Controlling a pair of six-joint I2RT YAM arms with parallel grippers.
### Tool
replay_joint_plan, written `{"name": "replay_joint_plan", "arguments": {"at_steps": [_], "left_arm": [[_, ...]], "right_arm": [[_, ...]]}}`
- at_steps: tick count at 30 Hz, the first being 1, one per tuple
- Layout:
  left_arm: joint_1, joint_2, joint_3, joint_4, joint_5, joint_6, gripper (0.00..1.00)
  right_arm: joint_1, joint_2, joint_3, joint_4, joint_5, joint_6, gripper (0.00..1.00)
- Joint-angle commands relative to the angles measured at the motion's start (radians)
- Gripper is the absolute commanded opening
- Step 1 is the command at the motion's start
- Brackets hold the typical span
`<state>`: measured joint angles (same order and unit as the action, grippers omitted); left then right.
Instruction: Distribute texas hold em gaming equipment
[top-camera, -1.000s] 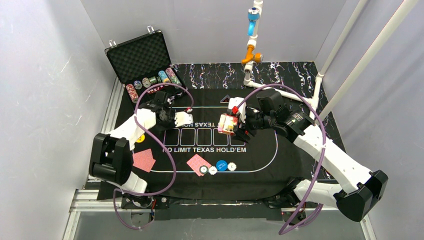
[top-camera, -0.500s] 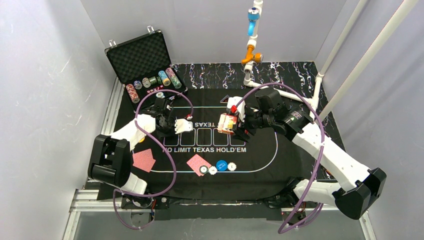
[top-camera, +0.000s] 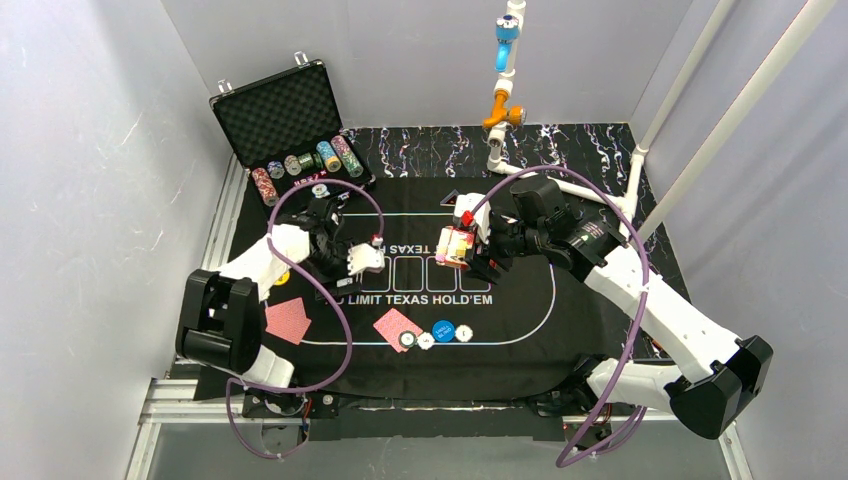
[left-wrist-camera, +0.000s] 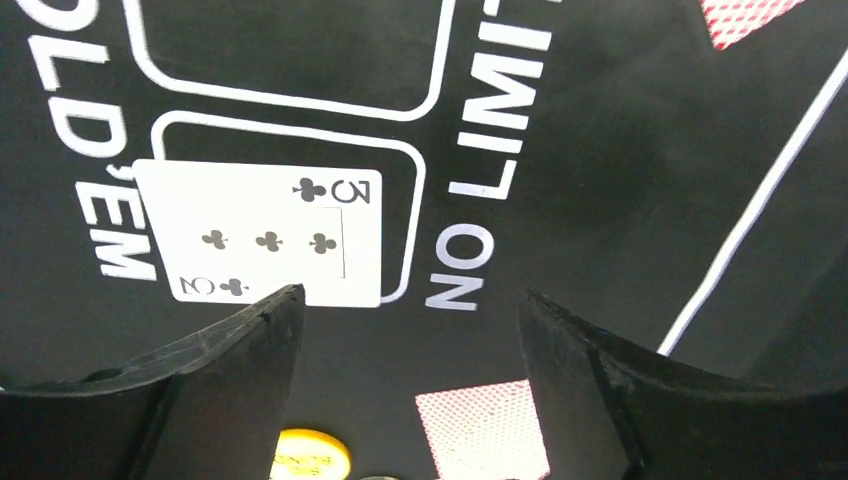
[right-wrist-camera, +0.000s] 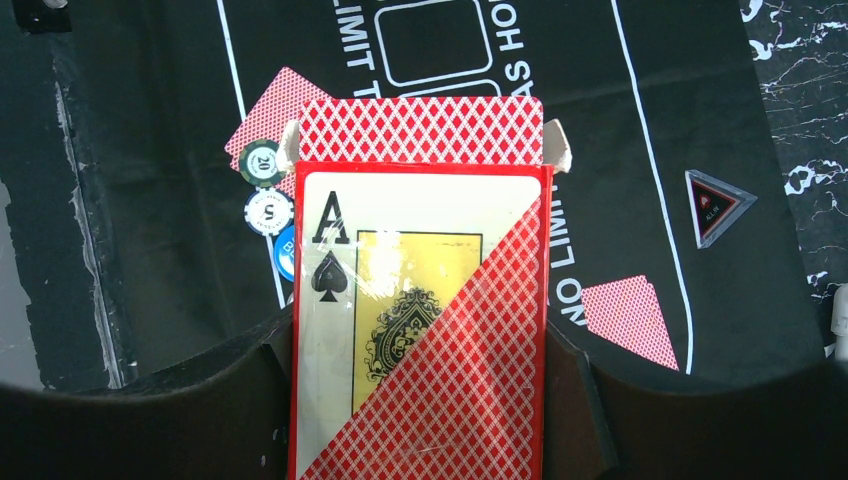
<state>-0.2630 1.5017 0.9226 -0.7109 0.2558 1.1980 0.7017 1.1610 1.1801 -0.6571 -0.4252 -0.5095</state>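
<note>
One board card is down: the three of clubs (left-wrist-camera: 260, 235) lies face up on the mat (left-wrist-camera: 620, 150). It sits across one of the outlined boxes and overhangs the line toward the lettering. The left claw (left-wrist-camera: 410, 310) hangs just above it, jaws wide apart, nothing between them and clear of the card.

The right claw (right-wrist-camera: 422, 330) is clamped on the deck (right-wrist-camera: 420, 250), holding the pack above the middle of the mat with its top flap open and red backs showing.

Near the front of the mat lie the left face-down cards (top-camera: 288, 320) and the middle face-down cards (top-camera: 397, 328), with the blue button (top-camera: 443, 330) and a few small round pieces just beside the latter. The striped chips (top-camera: 300, 162) sit in the case (top-camera: 275, 110) at the far left of the surface.

By my reading, the step in hand is dealing the board, and it is barely begun, since the other boxes show no card. The next move calls for the left claw to reach across to the open flap. It must pinch a single card there and lay it squarely in the neighbouring box while the right claw holds the pack steady.
</note>
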Motion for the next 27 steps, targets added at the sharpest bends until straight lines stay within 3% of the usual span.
{"name": "replay_joint_plan", "arguments": {"at_steps": [1,5,10,14,19,27], "left_arm": [[0.057,-0.030,0.157,-0.185,0.162,-0.115,0.82],[0.080,-0.009,0.353,-0.297,0.279,-0.331,0.88],[0.079,0.026,0.498,-0.304,0.482,-0.732,0.87],[0.070,0.038,0.565,-0.217,0.662,-1.057,0.89],[-0.006,0.036,0.549,0.020,0.817,-1.456,0.93],[-0.189,0.083,0.561,0.143,0.776,-1.613,0.95]], "right_arm": [[0.005,-0.021,0.050,0.023,-0.008,-0.013,0.01],[0.005,-0.030,0.049,0.013,0.002,-0.014,0.01],[0.005,-0.030,0.043,0.040,0.016,-0.007,0.01],[0.005,-0.021,0.044,0.043,0.001,0.001,0.01],[0.005,-0.017,0.044,0.056,0.002,0.007,0.01],[0.005,-0.020,0.045,0.065,-0.013,0.014,0.01]]}}
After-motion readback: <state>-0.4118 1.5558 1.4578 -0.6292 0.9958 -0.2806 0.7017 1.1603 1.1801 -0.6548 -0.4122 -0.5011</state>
